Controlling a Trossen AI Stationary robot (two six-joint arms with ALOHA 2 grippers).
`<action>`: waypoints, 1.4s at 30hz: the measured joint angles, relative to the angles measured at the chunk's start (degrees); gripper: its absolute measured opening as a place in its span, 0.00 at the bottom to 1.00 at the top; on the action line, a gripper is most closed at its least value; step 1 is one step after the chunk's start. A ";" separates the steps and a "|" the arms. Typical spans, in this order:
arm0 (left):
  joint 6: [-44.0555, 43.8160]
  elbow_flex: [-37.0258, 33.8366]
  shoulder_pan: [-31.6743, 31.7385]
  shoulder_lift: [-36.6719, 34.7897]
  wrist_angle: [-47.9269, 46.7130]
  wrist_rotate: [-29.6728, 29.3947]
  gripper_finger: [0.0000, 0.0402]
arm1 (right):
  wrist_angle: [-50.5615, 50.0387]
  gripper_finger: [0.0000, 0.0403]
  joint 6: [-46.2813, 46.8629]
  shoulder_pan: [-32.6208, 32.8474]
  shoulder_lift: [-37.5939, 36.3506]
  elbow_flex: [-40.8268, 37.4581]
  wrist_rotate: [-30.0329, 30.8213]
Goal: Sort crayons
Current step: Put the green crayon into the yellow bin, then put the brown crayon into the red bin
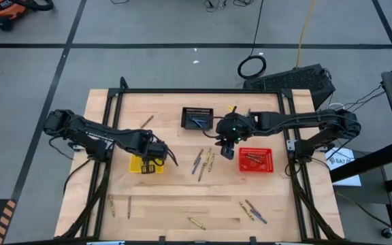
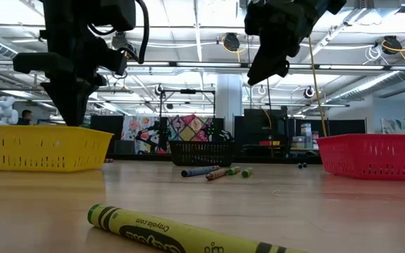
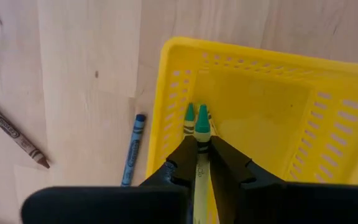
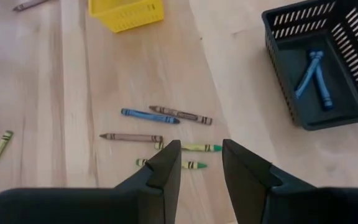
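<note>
My left claw (image 3: 202,163) pinches a green-tipped crayon (image 3: 201,134), lower half hidden; right claw (image 4: 201,163) hangs parted; nearest crayon (image 2: 181,233) reads "Crayola".

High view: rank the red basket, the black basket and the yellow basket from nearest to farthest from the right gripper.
Measured from the right gripper, which hangs over the table's middle:
1. red basket, just beside it on the right arm's side.
2. black basket, a little farther, toward the table's far edge.
3. yellow basket, clearly farthest, across the table under the left gripper.
</note>
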 joint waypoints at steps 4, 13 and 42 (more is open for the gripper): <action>0.33 0.00 0.13 0.00 -0.08 0.00 0.13 | -0.03 0.26 0.01 0.65 0.00 0.00 0.02; 0.20 0.00 0.09 0.00 -0.08 -0.07 0.14 | -0.91 0.26 -5.76 2.94 0.70 0.00 -0.15; 0.24 0.00 0.09 -0.06 0.03 -0.20 0.14 | 19.20 0.26 -37.88 10.12 19.69 0.00 -4.96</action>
